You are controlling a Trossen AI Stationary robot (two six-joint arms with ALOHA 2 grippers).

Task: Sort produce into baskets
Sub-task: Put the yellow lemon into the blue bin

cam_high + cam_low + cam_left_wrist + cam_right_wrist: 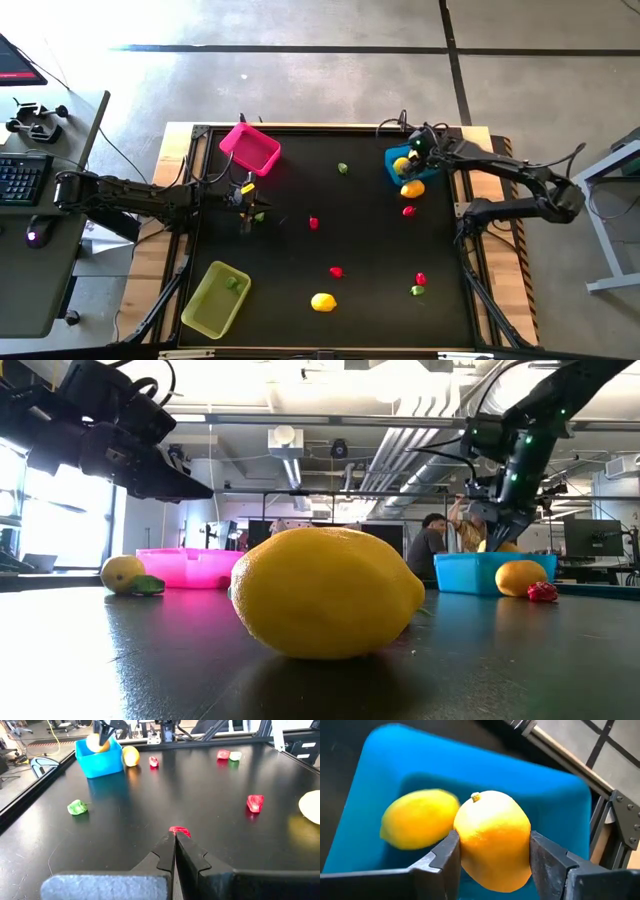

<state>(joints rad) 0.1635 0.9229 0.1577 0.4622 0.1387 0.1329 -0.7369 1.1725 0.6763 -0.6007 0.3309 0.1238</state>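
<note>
My right gripper [492, 857] is shut on a yellow lemon [492, 837] just above the blue basket [400, 165], which has another lemon [417, 820] inside it. My left gripper [174, 840] is shut and empty. It hangs above the table near the pink basket [250, 148], with a lemon [122, 573] and a green piece [148, 586] on the table close by. A red piece [180, 831] lies beyond its fingertips. The yellow-green basket [215, 297] holds a green piece [232, 284]. My right gripper pinches the lemon by its two opposite sides [462, 845] between its two fingers [449, 857]. The fingers come from above, pointing down. The lemon hangs clear over the blue basket, its stem nub [476, 797] facing away from the gripper.
A lemon [412, 188] and a red piece [408, 211] lie just outside the blue basket. More pieces are scattered on the black table: a green one [343, 168], red ones [337, 271] [420, 279], a green one [418, 291] and a lemon [323, 301] near the front.
</note>
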